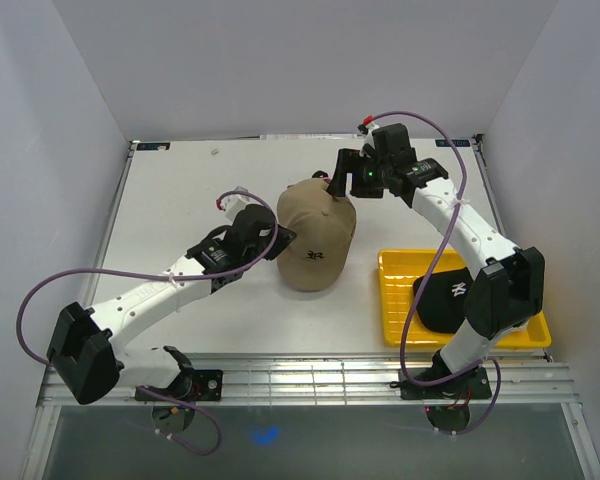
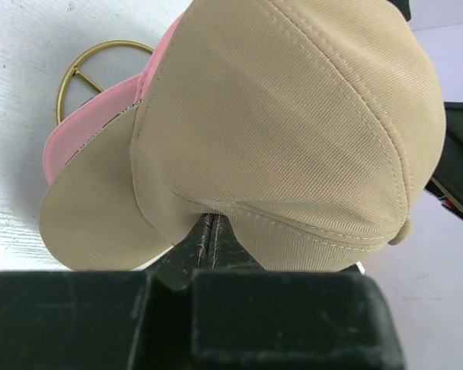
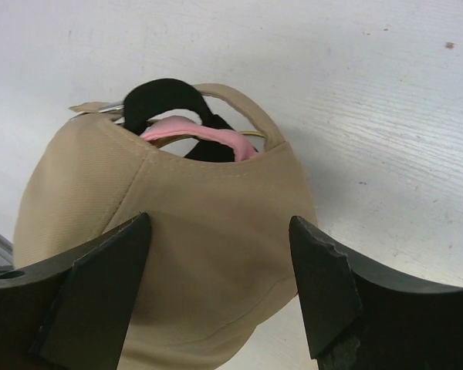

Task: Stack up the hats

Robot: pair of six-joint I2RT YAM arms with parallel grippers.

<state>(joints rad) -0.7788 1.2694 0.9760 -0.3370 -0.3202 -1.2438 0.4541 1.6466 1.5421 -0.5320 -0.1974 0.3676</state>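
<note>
A tan cap (image 1: pixel 315 235) sits mid-table, brim toward me, on top of a pink cap whose brim edge shows in the left wrist view (image 2: pixel 92 127) and whose strap shows through the tan cap's back opening (image 3: pixel 197 132). My left gripper (image 1: pixel 283 238) is shut on the lower side edge of the tan cap (image 2: pixel 293 123); its fingers (image 2: pixel 208 231) meet on the outside of the fabric. My right gripper (image 1: pixel 338 185) is open, its fingertips (image 3: pixel 131 239) on either side of the tan cap's back (image 3: pixel 208 231). A black cap (image 1: pixel 445 295) lies in the yellow tray. The white cap is out of view.
The yellow tray (image 1: pixel 395 300) stands at the right front, under my right arm. A gold wire stand (image 2: pixel 81 69) pokes out from under the pink cap. White walls close the table at left, back and right. A black strap (image 3: pixel 158 96) shows at the caps' back.
</note>
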